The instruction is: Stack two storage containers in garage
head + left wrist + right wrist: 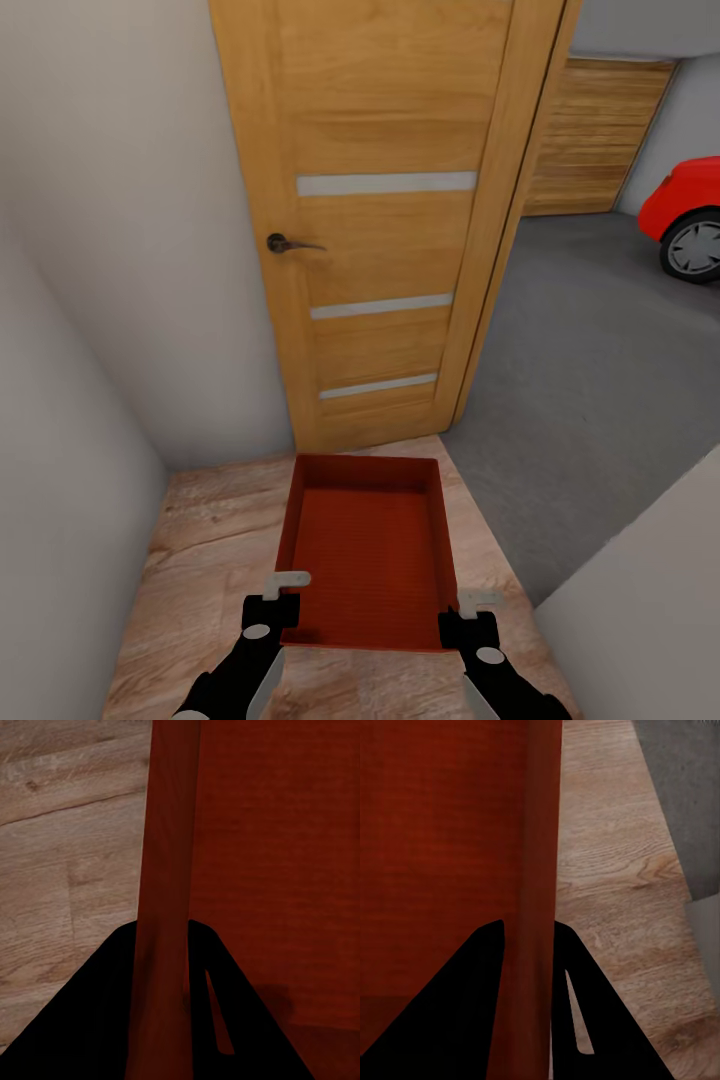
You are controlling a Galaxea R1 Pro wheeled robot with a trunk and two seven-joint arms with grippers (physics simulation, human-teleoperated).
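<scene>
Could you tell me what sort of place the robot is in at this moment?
It looks like a house's narrow passage at the doorway into a garage: a wood-plank floor underfoot, an open wooden door ahead, and past it a grey concrete floor with part of a red car.

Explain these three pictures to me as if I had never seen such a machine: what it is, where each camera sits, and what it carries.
This is a simulated wheeled robot with two arms. The big picture comes from its head, looking down. There the left pincer and the right pincer each grip a side wall of one orange-red storage container, carried over the wood-plank floor. Ahead stands an open wooden door; beyond it lie the grey garage floor and a red car. The other two pictures come from cameras at each wrist: both look along dark fingers closed around a container wall.
</scene>
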